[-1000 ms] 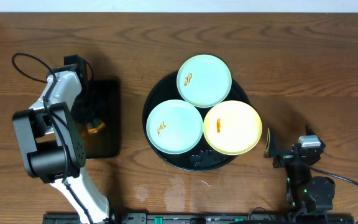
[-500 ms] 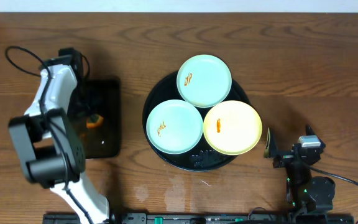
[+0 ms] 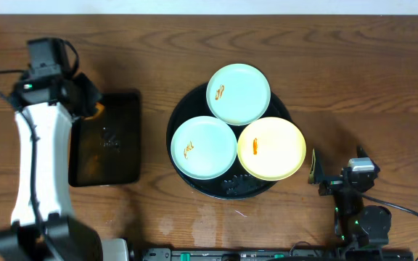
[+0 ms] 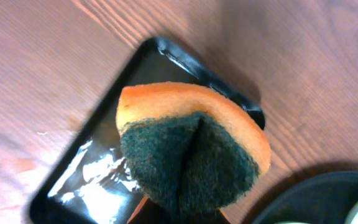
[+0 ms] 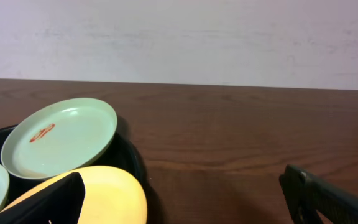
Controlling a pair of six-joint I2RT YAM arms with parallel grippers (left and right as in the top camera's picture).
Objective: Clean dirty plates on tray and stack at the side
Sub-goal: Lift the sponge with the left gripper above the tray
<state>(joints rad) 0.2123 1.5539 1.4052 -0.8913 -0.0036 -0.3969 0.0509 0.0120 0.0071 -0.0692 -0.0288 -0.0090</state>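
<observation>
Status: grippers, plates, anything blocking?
Left gripper shut on sponge, over small rectangular tray. Right gripper open, beside round tray. Three plates on it, all smeared. Nothing between sponge and plates.

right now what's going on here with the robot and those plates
The left claw is shut on an orange and green sponge, holding it over one end of the small rectangular tray. The two mint plates and the yellow plate lie on the round black tray, each with an orange smear, none stacked yet. The right claw rests open beside that tray.
</observation>
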